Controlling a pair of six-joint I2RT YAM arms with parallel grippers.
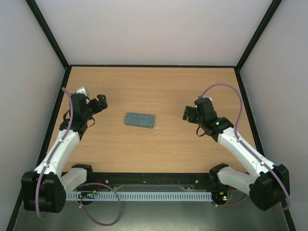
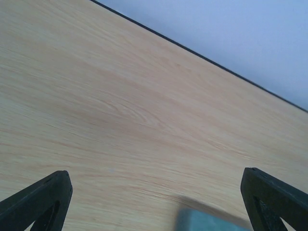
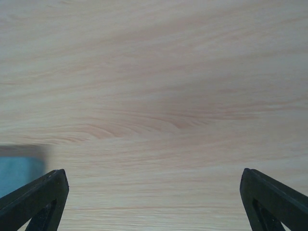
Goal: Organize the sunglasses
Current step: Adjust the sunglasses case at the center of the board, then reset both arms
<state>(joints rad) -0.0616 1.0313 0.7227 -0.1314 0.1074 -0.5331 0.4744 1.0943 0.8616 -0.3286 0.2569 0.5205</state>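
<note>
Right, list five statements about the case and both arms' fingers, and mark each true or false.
1. The case lies shut on the table. True.
2. The left fingers clamp the case. False: they are open and hold nothing.
3. The right fingers are open. True.
4. The case touches the table's back edge. False: it lies near the middle.
5. The case lies between the left and right fingers. True.

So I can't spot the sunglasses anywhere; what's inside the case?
The grey-blue case lies shut on the table, so its inside is hidden. No sunglasses show anywhere outside it.
</note>
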